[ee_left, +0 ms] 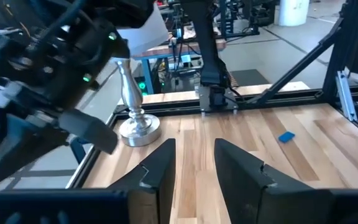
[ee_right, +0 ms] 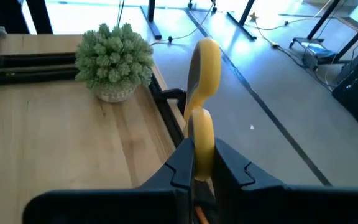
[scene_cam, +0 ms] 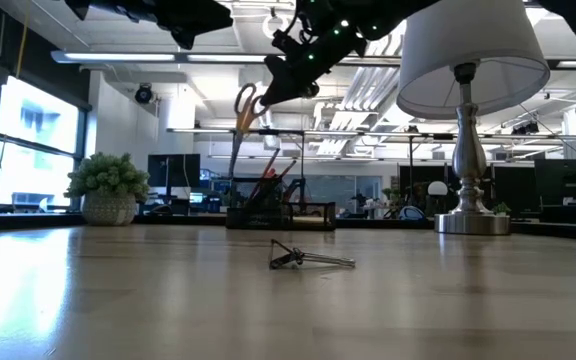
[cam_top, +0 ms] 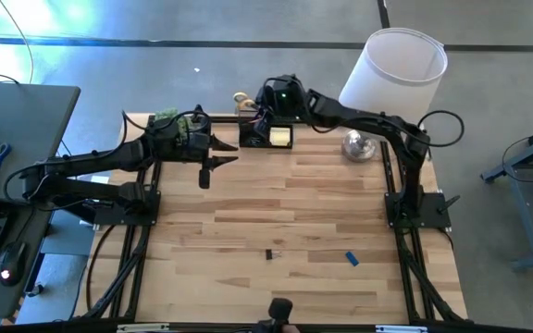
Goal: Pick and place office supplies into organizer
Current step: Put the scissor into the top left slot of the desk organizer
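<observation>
High view gives me the whole worktop (cam_top: 294, 213), and most of its middle is bare wood, so I have plenty of room to move there. My right gripper (ee_right: 194, 163) sits over the organizer (cam_top: 268, 135) at the far edge, jaws closed on the yellow-handled scissors (ee_right: 202, 93); from the low view they hang blades-down above the organizer's cup section. That back edge is crowded: the small green plant (cam_top: 176, 120) is on the left near the corner, and the lamp (cam_top: 391, 69) with its metal base (cam_top: 357, 145) is just right of the organizer. My left gripper (cam_top: 222, 153) hovers beside the organizer on its left, jaws partly apart with nothing between them. Toward the near edge a small black clip (cam_top: 269, 253) and a small blue block (cam_top: 351, 258) lie well apart from everything else, with clear wood around them.
</observation>
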Controlling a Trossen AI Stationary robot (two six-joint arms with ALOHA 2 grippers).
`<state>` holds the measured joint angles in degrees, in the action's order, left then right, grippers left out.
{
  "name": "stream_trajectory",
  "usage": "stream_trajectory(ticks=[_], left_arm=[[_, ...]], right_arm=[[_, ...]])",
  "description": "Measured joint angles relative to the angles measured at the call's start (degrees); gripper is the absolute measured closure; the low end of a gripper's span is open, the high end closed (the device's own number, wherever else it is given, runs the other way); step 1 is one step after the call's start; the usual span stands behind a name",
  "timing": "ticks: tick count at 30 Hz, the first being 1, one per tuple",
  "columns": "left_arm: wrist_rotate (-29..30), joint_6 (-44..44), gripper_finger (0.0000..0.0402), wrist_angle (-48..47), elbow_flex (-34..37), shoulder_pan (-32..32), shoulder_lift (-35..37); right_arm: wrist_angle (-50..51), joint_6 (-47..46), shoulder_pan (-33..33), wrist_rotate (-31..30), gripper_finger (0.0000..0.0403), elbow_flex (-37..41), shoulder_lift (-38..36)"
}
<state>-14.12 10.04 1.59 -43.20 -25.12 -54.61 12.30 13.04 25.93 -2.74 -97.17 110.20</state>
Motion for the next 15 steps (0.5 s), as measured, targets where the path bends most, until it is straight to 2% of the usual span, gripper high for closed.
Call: stream_trajectory(ticks=[15], left_arm=[[-0.5,-0.4,0.0305,0.0,0.0,0.0,0.0]], right_arm=[[0.8,-0.1,3.1,2.0,0.0388,-1.0,0.4]])
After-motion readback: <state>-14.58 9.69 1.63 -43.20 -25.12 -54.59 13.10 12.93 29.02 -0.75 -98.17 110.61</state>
